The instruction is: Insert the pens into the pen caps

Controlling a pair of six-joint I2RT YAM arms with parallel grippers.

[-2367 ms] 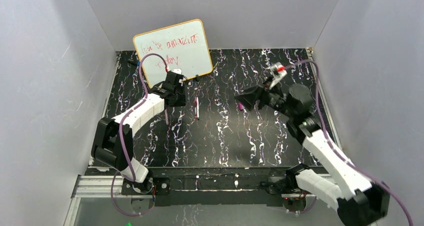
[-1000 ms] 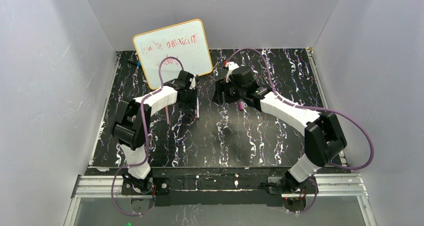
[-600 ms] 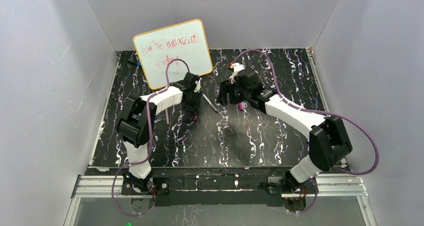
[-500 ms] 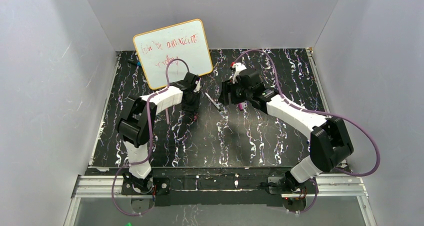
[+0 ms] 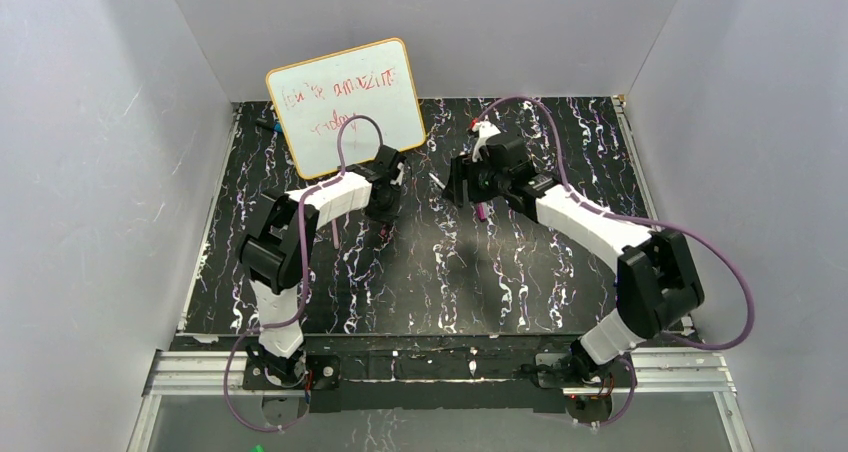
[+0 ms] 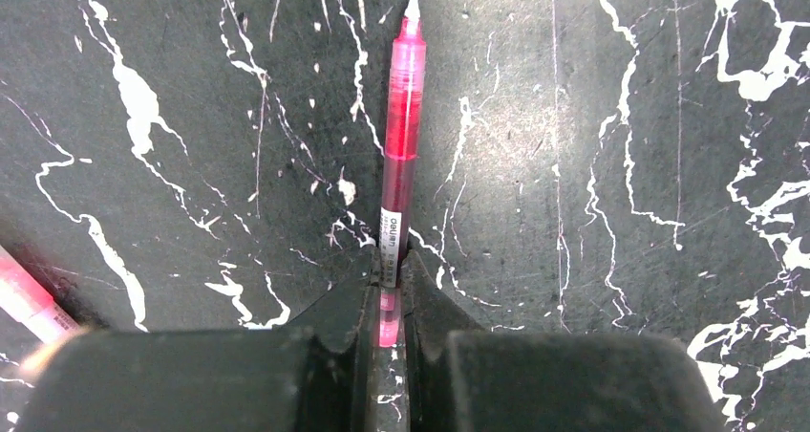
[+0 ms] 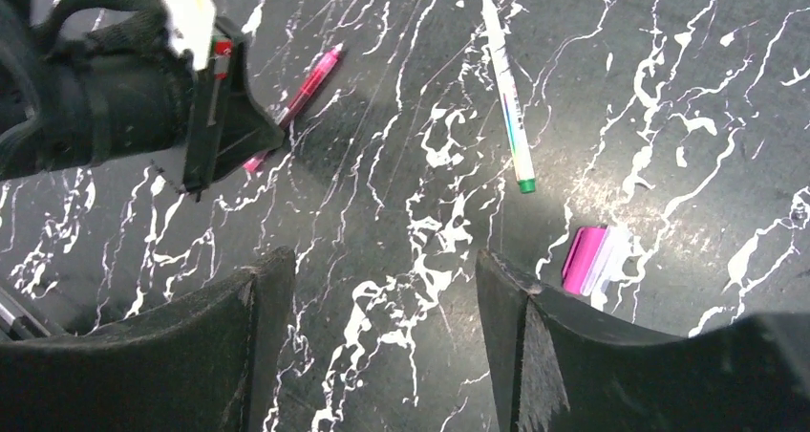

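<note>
Left hand clamped on pink pen, rear end; right hand apart, cap just beside. Advise lifting pen level, tip unobstructed.

The whiteboard beyond the left jaws bears red handwriting; its middle word reads roughly "amazing", the rest too faint; the pink pen between those jaws carries a small printed label, unreadable.

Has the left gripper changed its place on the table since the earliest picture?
Yes. The left gripper moved right: in the top view it was below the middle of the whiteboard's lower edge, now below its right corner.
</note>
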